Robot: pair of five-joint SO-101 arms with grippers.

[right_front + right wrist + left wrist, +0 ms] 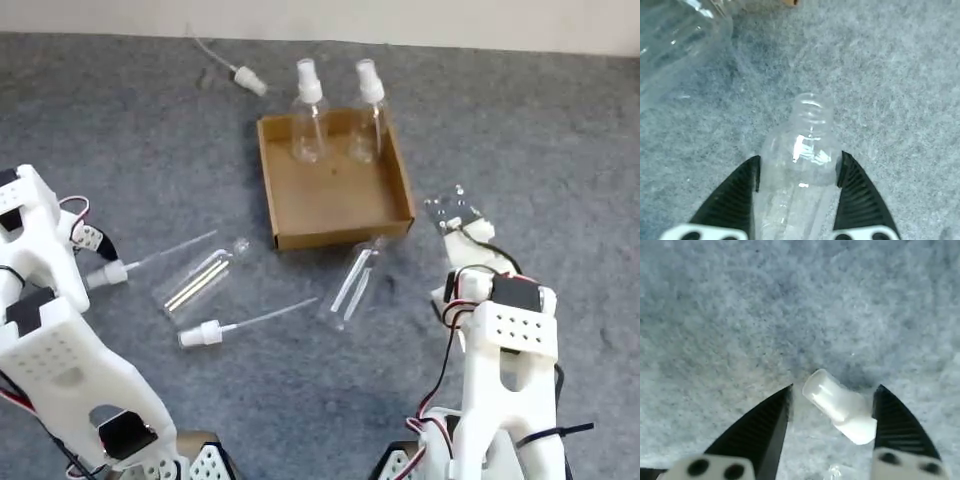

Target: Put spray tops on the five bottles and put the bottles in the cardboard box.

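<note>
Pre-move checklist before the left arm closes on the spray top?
1. White plastic spray top between the left gripper jaws: ok.
2. Left jaws open, one on either side of it: ok.
3. Clear plastic bottle in the right gripper, jaws against both sides: ok.
4. That bottle's neck uncapped: ok.
5. Free floor in the brown cardboard box beside the two capped bottles: ok.
6. Right grip firm enough for capping: cannot tell.

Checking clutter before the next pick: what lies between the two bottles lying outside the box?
High view: the tube of a spray top lies on carpet between the left bottle and right bottle, tip near the right one.
</note>
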